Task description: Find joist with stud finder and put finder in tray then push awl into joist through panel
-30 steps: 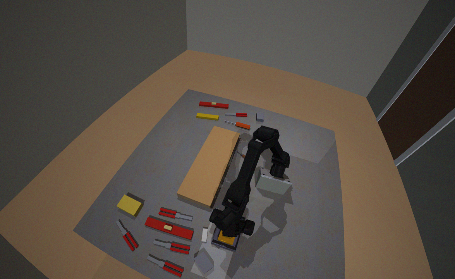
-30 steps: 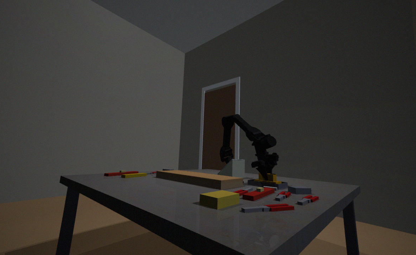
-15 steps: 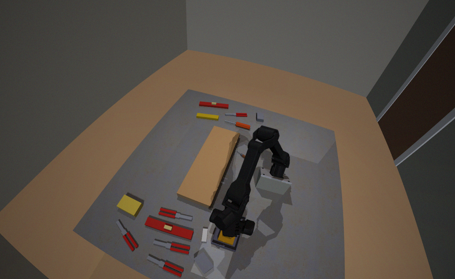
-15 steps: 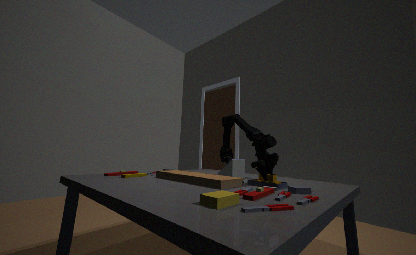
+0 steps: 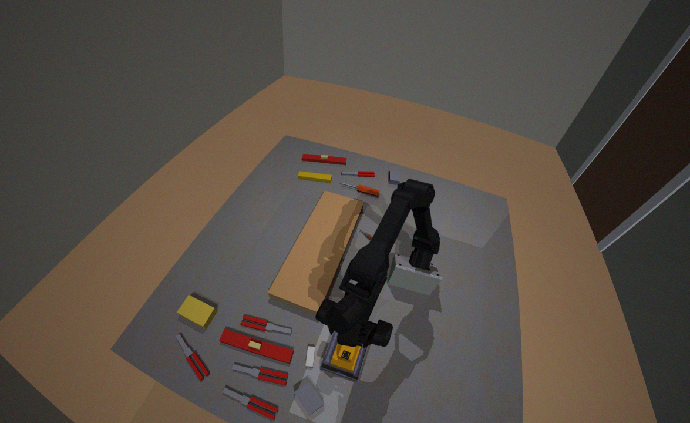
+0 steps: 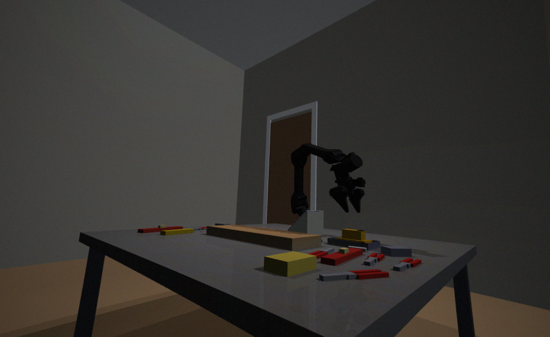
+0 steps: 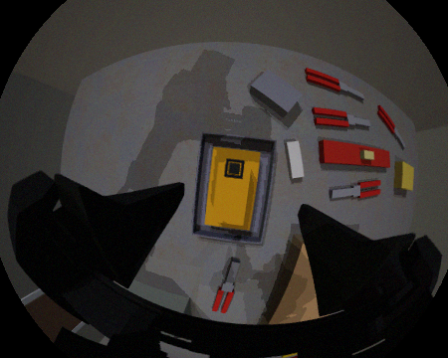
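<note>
The yellow stud finder (image 5: 345,357) (image 6: 353,234) (image 7: 234,189) lies flat inside the small grey tray (image 5: 359,369) (image 6: 370,244) (image 7: 199,206) near the table's front. My gripper (image 6: 352,208) (image 7: 243,199) is open and empty, and it hangs well above the stud finder. The tan floor panel (image 5: 310,247) (image 6: 264,236) (image 7: 298,292) lies in the middle of the table. A thin orange-handled pointed tool (image 5: 366,236), which looks like the awl, lies between the panel and the arm's base. The arm partly hides it.
Red pliers (image 5: 265,324) (image 7: 355,190), a red level (image 5: 255,345) (image 7: 353,154), a yellow block (image 5: 196,310) (image 6: 289,263) and grey blocks (image 5: 309,398) (image 7: 276,91) lie around the tray. Another level, a yellow bar and a screwdriver and red pliers lie beyond the panel.
</note>
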Controlling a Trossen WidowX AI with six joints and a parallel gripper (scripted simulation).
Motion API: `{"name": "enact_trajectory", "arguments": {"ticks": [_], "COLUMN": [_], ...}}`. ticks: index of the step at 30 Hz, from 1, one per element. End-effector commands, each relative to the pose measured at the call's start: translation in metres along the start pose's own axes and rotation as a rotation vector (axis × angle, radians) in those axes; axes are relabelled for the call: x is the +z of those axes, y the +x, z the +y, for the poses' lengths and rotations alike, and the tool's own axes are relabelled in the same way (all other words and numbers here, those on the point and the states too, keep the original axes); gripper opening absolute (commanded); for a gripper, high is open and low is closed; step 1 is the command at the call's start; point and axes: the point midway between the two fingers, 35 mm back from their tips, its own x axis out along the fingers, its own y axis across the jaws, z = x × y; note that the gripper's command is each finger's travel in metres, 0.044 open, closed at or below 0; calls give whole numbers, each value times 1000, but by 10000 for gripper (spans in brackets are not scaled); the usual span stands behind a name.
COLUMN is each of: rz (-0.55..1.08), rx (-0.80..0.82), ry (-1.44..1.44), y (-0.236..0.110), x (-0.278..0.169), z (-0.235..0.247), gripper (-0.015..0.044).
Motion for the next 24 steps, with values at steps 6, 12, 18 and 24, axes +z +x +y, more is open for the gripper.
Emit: {"name": "enact_trajectory", "arguments": {"ticks": [6,12,18,24], "rz": [59,96,151,228], "rx": [-31,-68,-120,-198], "ry": [520,914,1305,1688], "y": [-43,-63,-70,-67], "x": [-122,-223,-319,-398], "z": [-77,-97,-83,-41], "gripper": [440,440,440,440]}}
